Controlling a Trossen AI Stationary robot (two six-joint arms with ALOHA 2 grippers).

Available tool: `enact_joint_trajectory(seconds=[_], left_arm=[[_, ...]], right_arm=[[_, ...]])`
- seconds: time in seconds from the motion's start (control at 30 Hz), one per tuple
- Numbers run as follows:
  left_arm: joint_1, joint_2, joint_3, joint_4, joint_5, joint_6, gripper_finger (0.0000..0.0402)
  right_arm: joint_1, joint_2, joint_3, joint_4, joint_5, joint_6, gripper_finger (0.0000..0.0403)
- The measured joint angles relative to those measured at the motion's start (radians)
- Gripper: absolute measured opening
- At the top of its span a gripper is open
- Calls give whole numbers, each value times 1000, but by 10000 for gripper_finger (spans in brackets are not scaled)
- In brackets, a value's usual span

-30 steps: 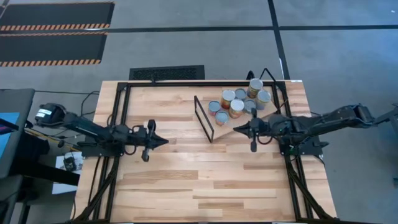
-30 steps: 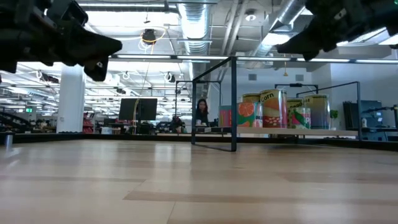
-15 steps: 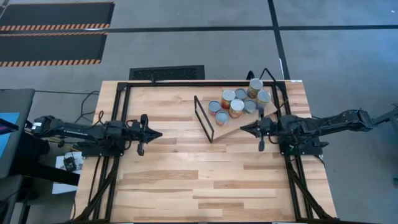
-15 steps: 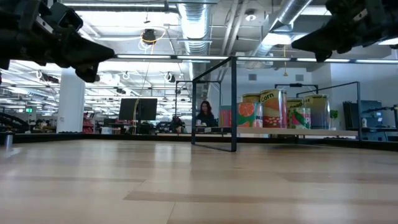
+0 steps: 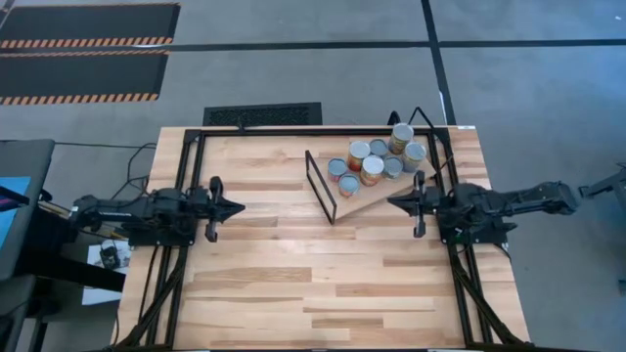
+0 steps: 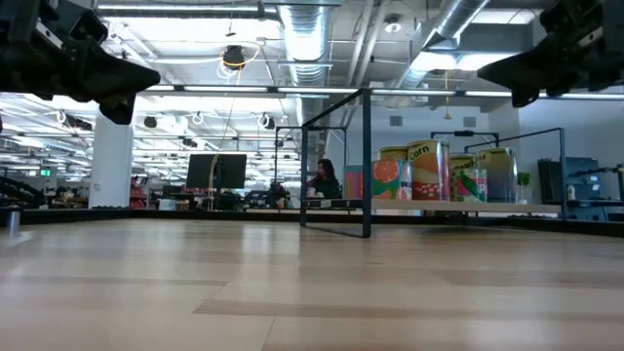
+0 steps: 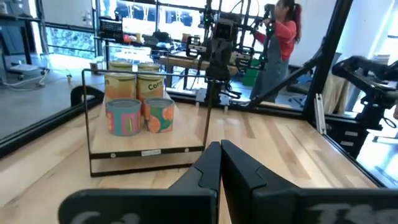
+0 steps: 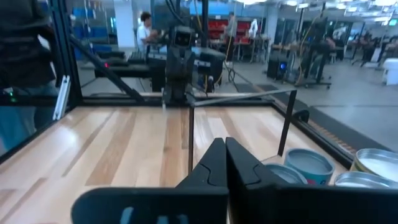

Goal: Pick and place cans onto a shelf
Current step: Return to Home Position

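A grey concrete floor (image 5: 293, 83) is flanked by black mats with orange-striped edges (image 5: 88, 22); silver ceiling ducts (image 6: 304, 44) are hung among bright ceiling lights (image 6: 429, 60) (a white pillar (image 6: 110, 166) is seen beside a dark monitor (image 6: 216, 171)).

Bright and even from overhead; only soft, faint shadows on the light-wood plank tabletop (image 5: 293, 284). Glare off white ceiling strip lights (image 6: 429, 60) in the low view. Possibly daylight through tall glass windows (image 7: 62, 34), left wrist view.

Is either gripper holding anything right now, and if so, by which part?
Nothing is held. The left gripper and right gripper are both shut and empty, apart from the cans on the shelf.
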State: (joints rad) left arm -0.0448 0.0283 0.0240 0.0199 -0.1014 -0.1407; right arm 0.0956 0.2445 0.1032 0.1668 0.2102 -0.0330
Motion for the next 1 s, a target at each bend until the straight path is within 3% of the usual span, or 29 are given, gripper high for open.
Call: enact_joint_trajectory(seconds=[0.33,0.73,1.0], left_arm=[[0,-25,8,-47,42,-4,0],[0,-25,8,-47,25,7,0],[0,-25,2,-22,-23,9,0]], right_arm=[[-15,-240,-95,-47,0,7,4],[-97,-243,-95,-91,-3,-13,5],[-208,-243,-96,-114,-65,4,5]])
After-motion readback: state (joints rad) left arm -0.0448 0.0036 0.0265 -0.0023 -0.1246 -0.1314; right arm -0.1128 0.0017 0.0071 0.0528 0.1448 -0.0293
